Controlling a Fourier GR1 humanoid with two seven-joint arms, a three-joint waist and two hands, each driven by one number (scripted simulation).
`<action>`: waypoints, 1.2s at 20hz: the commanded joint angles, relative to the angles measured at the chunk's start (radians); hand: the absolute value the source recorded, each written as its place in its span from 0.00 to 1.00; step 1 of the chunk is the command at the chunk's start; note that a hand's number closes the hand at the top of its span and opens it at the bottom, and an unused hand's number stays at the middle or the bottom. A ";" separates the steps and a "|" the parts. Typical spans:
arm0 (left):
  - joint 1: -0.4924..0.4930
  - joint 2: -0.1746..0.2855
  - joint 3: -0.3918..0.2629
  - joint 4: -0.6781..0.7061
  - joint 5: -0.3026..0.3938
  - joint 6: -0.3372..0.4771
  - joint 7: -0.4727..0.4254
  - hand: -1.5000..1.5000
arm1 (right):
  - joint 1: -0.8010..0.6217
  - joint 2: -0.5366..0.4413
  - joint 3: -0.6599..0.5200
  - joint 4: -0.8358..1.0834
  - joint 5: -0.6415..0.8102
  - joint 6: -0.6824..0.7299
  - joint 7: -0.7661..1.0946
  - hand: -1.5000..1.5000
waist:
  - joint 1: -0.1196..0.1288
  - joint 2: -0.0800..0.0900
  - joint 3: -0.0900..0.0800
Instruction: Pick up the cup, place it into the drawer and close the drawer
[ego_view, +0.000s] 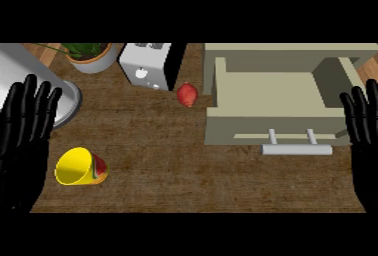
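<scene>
Head view: a yellow cup (74, 169) stands upright on the table (184, 172), lower left, well apart from the open drawer (269, 90). The left hand (28, 120) and right hand (362, 120) rest at the edges, fingers straight, empty. The pick-up seems not begun, so the nearer left hand should reach for the cup.

A dark brown, wood-grained counter top (184, 170) is seen from steeply above, and most of the view is filled by it. A white toaster (144, 67) with a black side is set along its far edge, and a potted plant (92, 57) in a pale round pot is placed just left of it. A large shiny metal vessel (29, 62) is cut off by the left edge. A reddish oval vegetable (187, 94) is laid near the toaster. Lighter wood (367, 61) is shown beyond the far corners.
</scene>
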 joint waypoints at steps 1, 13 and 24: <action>0.108 0.008 -0.012 -0.023 0.055 -0.086 -0.078 0.00 | -0.007 -0.002 -0.001 0.036 0.000 0.016 -0.016 0.00 | -0.002 -0.012 -0.006; 0.201 0.290 0.330 0.166 0.802 -0.491 0.091 0.00 | -0.072 -0.058 0.039 0.119 -0.059 0.134 0.023 0.00 | 0.006 -0.011 -0.006; 0.044 0.239 0.325 0.687 0.424 -0.654 -0.186 0.00 | -0.226 -0.063 0.003 0.185 -0.068 0.138 0.055 0.00 | -0.010 -0.009 -0.007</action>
